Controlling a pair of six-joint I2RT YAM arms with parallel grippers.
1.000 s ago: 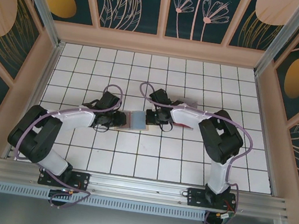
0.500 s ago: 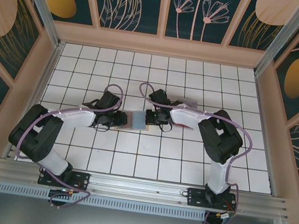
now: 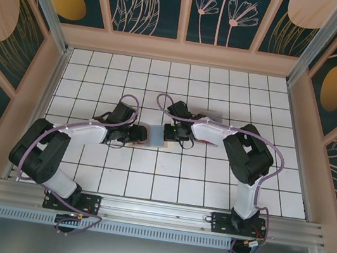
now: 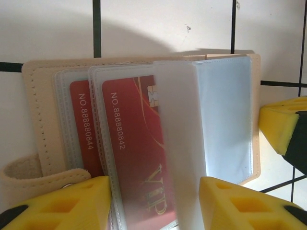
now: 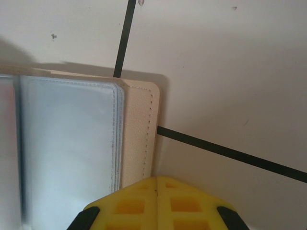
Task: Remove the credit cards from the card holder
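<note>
Card holder (image 3: 154,136), tan, lying open on the tiled table (image 3: 210,184) between both arms: right gripper (image 5: 156,203), fingers closed together, rests at its right cover edge, probably pinning it, while left gripper (image 4: 154,203), fingers parted, straddles the clear sleeves (image 4: 178,143) housing two red cards (image 4: 136,143), apparently to reach them.

From my station I see a table (image 3: 178,186) tiled in white squares with thin black grout lines, walled in by a pale wooden rim. Near its middle lies a small tan stitched folding card holder (image 3: 154,136), opened flat on the tiles across a grout line, its clear plastic sleeves facing up. Near it, toward the right, a flat clear tray with a red strip (image 3: 213,116) rests on the tiles, mostly hidden from me.
</note>
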